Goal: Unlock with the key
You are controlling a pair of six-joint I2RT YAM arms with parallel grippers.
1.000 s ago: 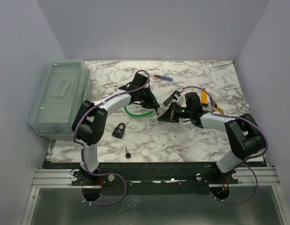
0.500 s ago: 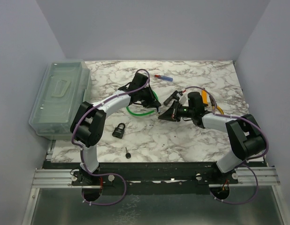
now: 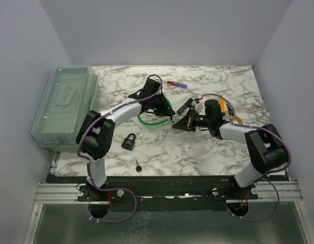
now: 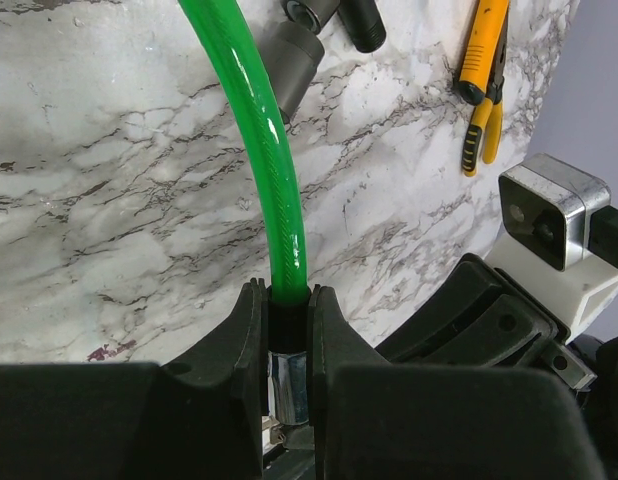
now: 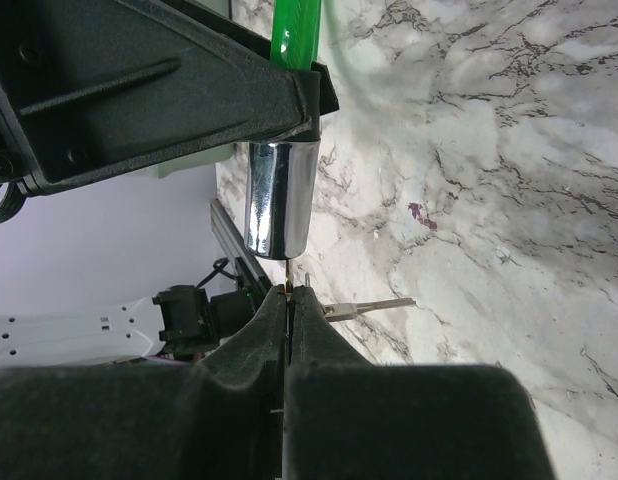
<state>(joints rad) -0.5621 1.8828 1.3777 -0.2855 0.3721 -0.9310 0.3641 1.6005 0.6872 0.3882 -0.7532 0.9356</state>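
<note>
While the left gripper (image 4: pixel 286 310) clamps the green cable (image 4: pixel 251 110) just above its chrome barrel (image 5: pixel 279 195) mid-table, the right gripper (image 5: pixel 289 300), pinched shut on the key (image 5: pixel 289 275), lines it up with the barrel's axis, tip just short of the end face.

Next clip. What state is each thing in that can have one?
left gripper: shut on the green cable lock
right gripper: shut on the key
green cable lock: coiled in a loop, chrome end held
black padlock: shackle closed, untouched
storage box: lid on
</note>
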